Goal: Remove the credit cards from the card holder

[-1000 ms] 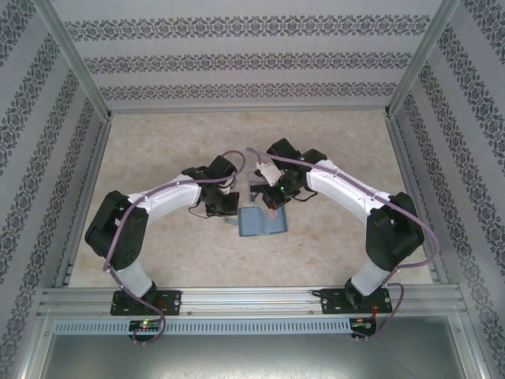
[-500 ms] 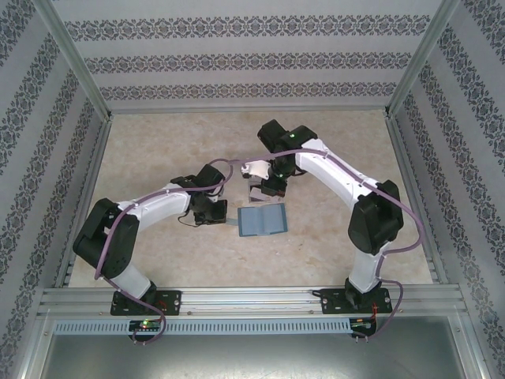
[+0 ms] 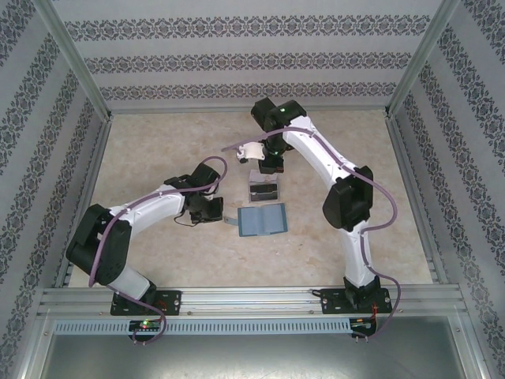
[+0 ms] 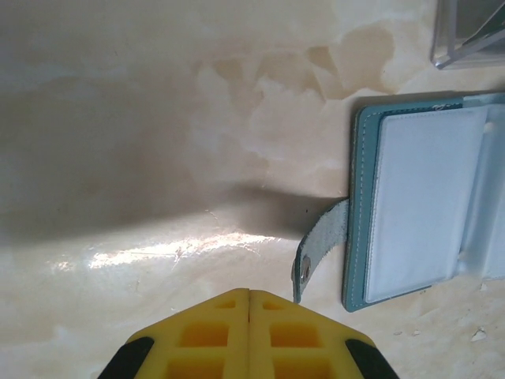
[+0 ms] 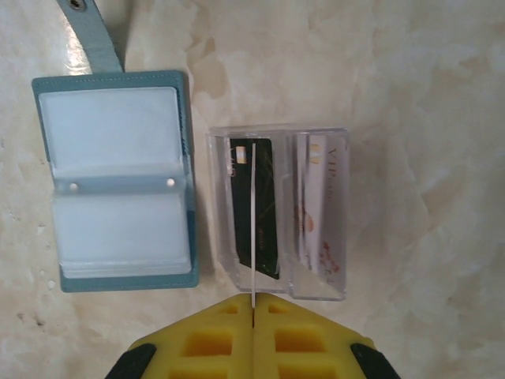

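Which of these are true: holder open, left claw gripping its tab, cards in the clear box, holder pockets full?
The card holder lies open. True.
The left gripper clamps the holder's tab. False: it is shut on nothing, the tab just beside it.
Two credit cards sit in the clear box. True.
The holder's visible pockets are full. False: the pockets look empty.

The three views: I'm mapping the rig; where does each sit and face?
Top external: above, behind the bases, looking down on the beige table; both arms show.
Left wrist: facing down at the open teal-blue card holder; shut left gripper below.
Right wrist: above the clear plastic box; right gripper pinching a pale credit card.
All share the card holder.
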### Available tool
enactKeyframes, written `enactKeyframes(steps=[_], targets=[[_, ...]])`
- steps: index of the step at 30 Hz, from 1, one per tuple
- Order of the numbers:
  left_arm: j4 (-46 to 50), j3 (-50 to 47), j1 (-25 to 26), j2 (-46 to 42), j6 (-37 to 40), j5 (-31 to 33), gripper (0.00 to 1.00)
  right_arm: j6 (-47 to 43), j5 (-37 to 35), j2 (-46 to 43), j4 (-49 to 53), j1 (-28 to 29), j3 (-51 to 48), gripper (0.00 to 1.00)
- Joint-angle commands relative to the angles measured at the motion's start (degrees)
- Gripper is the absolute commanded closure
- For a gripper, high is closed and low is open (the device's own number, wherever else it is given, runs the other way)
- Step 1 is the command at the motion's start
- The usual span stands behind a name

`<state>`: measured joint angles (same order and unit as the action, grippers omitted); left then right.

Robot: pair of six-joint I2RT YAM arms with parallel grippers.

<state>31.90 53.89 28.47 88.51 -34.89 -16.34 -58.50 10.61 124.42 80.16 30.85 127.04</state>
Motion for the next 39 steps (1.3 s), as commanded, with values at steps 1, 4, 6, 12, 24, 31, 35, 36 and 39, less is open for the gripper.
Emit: enactKeyframes(steps=[1, 4, 6, 12, 24, 31, 35, 36, 39], targets=[[2.4, -0.6, -0.8, -2.3, -0.6, 1.9, 1.00, -3.6, -0.9, 3.6, 6.0, -0.6, 5.6, 0.99], [2.8, -1.2, -1.0, -3.4, -1.3, 2.4, 1.00, -4.3, -1.2, 6.0, 6.3, -1.0, 8.7, 0.99], [3.5, -1.2, -1.0, -3.7, -1.5, 2.6, 1.00, -4.6, -0.8, 7.7, 6.5, -1.4, 10.6, 0.99], [4.9, -1.0, -1.3, -4.5, -1.7, 3.5, 1.00, -5.2, -0.9, 11.5, 6.3, -1.8, 13.5, 0.99], [4.8, -1.7, -1.4, -4.9, -2.4, 3.6, 1.00, -4.9, 0.1, 16.1, 7.5, -1.4, 12.8, 0.95], [4.5, -1.9, -1.5, -4.6, -2.4, 3.4, 1.00, -4.5, -0.4, 16.2, 7.2, -1.4, 12.9, 0.92], [4.4, -1.9, -1.5, -4.6, -2.3, 3.3, 1.00, -3.9, -2.2, 15.5, 6.1, -1.6, 13.1, 0.80], [4.4, -1.8, -1.5, -4.6, -2.4, 3.3, 1.00, -3.7, -2.8, 15.3, 5.6, -1.7, 13.1, 0.79], [4.1, -1.8, -1.5, -4.4, -2.3, 3.2, 1.00, -3.6, -4.0, 14.2, 4.7, -1.9, 13.1, 0.79]])
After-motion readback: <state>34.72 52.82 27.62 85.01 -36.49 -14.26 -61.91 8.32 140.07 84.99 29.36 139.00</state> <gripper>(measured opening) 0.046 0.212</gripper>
